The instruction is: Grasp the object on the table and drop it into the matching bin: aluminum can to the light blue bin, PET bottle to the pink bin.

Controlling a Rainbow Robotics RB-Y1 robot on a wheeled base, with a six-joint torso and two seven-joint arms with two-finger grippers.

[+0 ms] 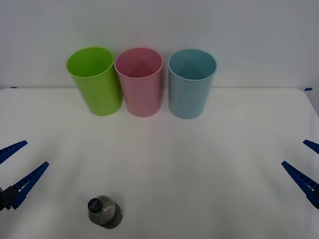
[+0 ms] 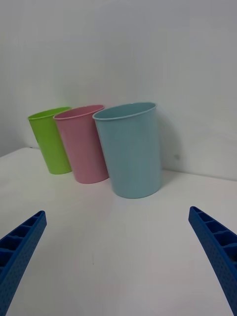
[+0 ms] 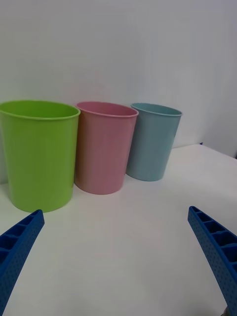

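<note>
near the table's (image 1: 209,174) front edge stands the pet bottle (image 1: 104,212), grippers apart.

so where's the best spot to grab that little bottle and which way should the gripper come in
Probably the clear body just under the black cap. The PET bottle stands upright on the table, near the front edge on the robot's left, so the open left gripper is closer. Come in level from the left side, fingers straddling the round body.
</note>
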